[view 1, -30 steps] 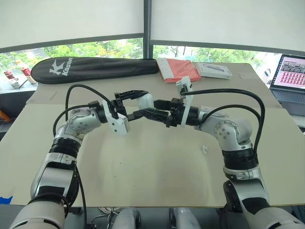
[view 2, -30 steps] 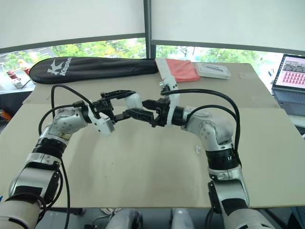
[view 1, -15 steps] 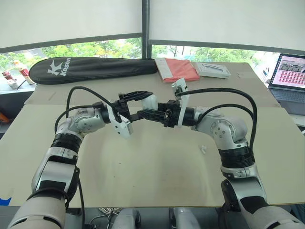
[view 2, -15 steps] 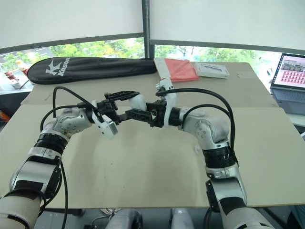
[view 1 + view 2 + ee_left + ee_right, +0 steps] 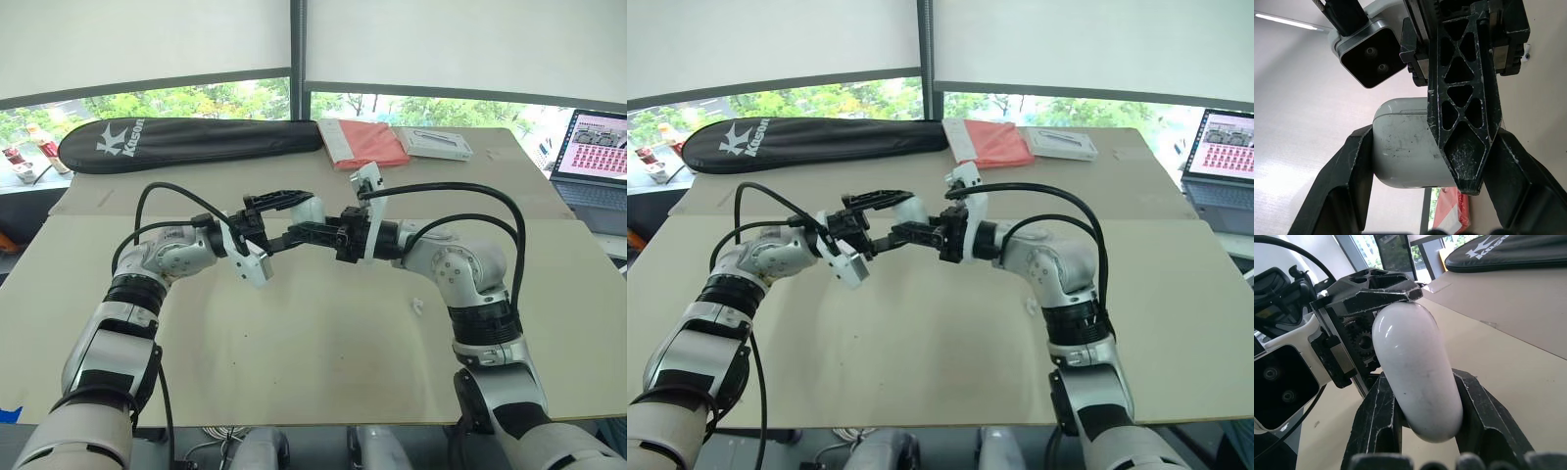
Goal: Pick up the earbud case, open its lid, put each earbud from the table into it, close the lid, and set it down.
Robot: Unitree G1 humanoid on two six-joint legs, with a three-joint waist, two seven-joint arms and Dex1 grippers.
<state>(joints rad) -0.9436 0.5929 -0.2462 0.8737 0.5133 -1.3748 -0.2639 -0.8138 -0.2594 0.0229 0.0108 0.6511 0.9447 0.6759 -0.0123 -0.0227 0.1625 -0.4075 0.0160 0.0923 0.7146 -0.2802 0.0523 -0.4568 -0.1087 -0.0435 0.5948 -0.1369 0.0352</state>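
Observation:
The white earbud case (image 5: 309,209) hangs above the middle of the table, where both grippers meet. My right gripper (image 5: 1422,377) is shut on it, a finger pressed to each side of its rounded body. Around the same case, my left gripper (image 5: 1432,137) stands open: one finger (image 5: 1359,161) lies against the case, the other is held apart by a right finger (image 5: 1462,122) crossing in between. The lid looks closed. One small white earbud (image 5: 418,305) lies on the table below my right forearm.
A black racket bag (image 5: 186,140) lies along the far edge, with a red folder (image 5: 367,142) and a white box (image 5: 438,145) to its right. A laptop (image 5: 593,152) stands open at the far right. Bottles (image 5: 20,157) sit beyond the far left corner.
My right gripper has closed onto the case. The left gripper's fingers have stayed about as far open around it. Both arms drifted slightly toward each other.

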